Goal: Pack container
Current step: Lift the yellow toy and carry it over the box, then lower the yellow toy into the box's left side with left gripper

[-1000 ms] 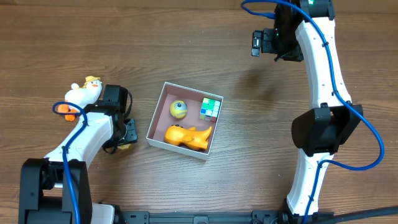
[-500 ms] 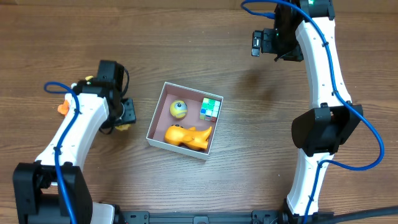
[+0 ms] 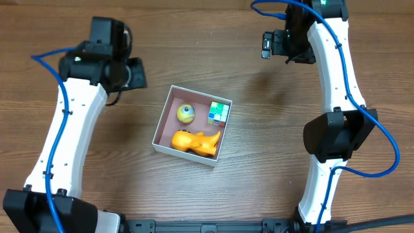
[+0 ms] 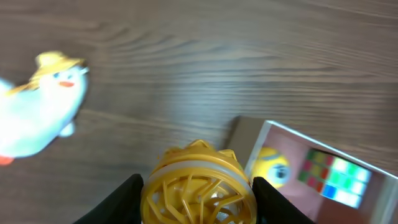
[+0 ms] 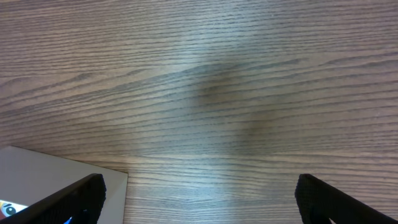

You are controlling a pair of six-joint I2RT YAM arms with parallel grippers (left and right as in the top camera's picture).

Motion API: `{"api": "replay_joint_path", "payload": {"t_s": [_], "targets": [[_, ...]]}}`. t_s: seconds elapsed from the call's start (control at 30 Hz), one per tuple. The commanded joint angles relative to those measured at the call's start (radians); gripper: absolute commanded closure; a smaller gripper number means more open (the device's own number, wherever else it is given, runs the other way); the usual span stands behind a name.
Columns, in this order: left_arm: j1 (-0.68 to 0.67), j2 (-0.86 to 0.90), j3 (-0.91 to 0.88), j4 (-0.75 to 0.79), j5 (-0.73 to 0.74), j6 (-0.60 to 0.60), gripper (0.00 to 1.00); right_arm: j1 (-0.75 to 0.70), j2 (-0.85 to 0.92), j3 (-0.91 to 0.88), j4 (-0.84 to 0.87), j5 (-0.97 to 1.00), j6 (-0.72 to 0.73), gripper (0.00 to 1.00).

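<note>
The left hand [image 4: 198,200] pinches a yellow lattice ball [image 4: 198,177]. The container [image 4: 247,140], square with no longer side, sits skewed on the counter [image 4: 186,50] just right of that hand, one corner toward it. The right hand [image 5: 205,198] stands spread wide.

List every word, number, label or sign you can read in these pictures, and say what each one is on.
No readable text in any view.
puzzle cube: plain coloured squares, no letters or numbers.
container: plain walls, no print visible.
white duck toy and yellow lattice ball: no markings visible, though the left wrist view is blurred.
</note>
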Motion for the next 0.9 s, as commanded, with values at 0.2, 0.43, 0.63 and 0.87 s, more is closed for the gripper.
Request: {"api": "replay_joint_path", "payload": {"t_s": [0.2, 0.43, 0.63, 0.87], "targets": [[-0.239, 0.010, 0.031, 0.031, -0.048, -0.013, 0.65, 0.002, -0.009, 0.022, 0.005, 0.012, 0.008, 0.00], [-0.293, 0.146, 0.002, -0.016, -0.060, -0.013, 0.71, 0.002, -0.009, 0.022, 0.005, 0.012, 0.008, 0.00], [-0.306, 0.284, 0.002, -0.015, -0.045, -0.013, 0.74, 0.002, -0.009, 0.022, 0.005, 0.012, 0.008, 0.00], [-0.303, 0.317, 0.001, -0.013, -0.112, -0.052, 0.75, 0.002, -0.009, 0.022, 0.005, 0.012, 0.008, 0.00]]}}
